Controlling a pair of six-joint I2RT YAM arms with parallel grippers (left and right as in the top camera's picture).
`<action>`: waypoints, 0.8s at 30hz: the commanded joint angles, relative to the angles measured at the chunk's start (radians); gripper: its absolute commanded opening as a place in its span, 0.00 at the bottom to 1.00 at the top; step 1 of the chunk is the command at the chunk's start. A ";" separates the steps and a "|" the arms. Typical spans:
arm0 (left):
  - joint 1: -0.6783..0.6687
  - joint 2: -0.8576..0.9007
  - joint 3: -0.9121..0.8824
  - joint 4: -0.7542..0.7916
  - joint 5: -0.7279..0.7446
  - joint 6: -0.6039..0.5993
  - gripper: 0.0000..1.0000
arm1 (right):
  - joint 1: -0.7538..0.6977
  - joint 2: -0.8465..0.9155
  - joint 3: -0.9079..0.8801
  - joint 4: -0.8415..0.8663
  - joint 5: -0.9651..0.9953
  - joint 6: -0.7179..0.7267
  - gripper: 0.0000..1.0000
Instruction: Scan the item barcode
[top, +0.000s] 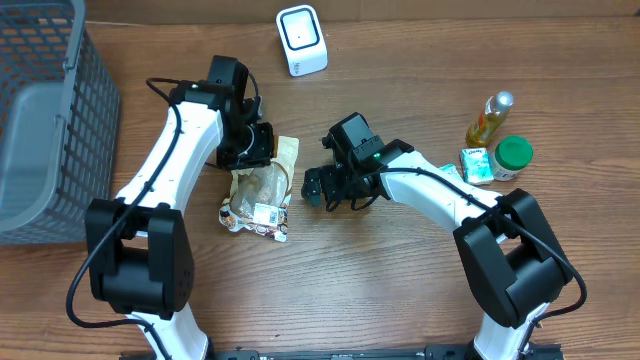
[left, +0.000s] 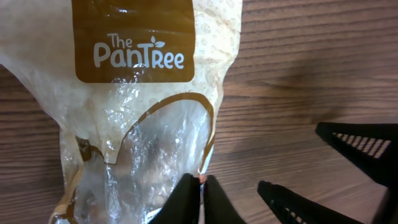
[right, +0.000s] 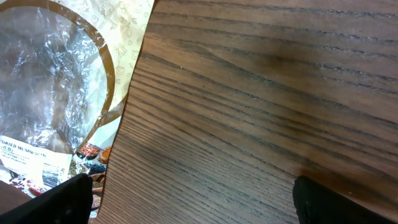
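The item is a clear and tan snack bag (top: 258, 190) printed "The PanTree", lying flat on the wooden table with a white label (top: 266, 213) near its lower end. My left gripper (top: 264, 155) is at the bag's upper right. In the left wrist view its black fingers (left: 200, 190) are nearly shut above the bag's (left: 143, 93) right edge. My right gripper (top: 325, 188) stands open just right of the bag, low over the table. In its own view the bag (right: 56, 81) lies beyond its left finger (right: 62, 199), and only bare wood is between its fingers.
A white barcode scanner (top: 301, 40) stands at the back centre. A grey mesh basket (top: 40, 120) fills the left edge. At the right stand a yellow bottle (top: 488, 120), a green-lidded jar (top: 513, 155) and a small carton (top: 476, 165).
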 joint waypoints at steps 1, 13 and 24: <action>-0.020 -0.007 -0.016 0.000 -0.039 0.008 0.07 | 0.000 -0.003 -0.005 0.001 0.007 0.004 1.00; -0.063 -0.005 -0.045 0.003 -0.160 -0.048 0.04 | 0.000 -0.003 -0.005 0.001 0.007 0.004 1.00; -0.064 -0.005 -0.166 0.112 -0.169 -0.049 0.08 | 0.000 -0.003 -0.005 0.001 0.007 0.004 1.00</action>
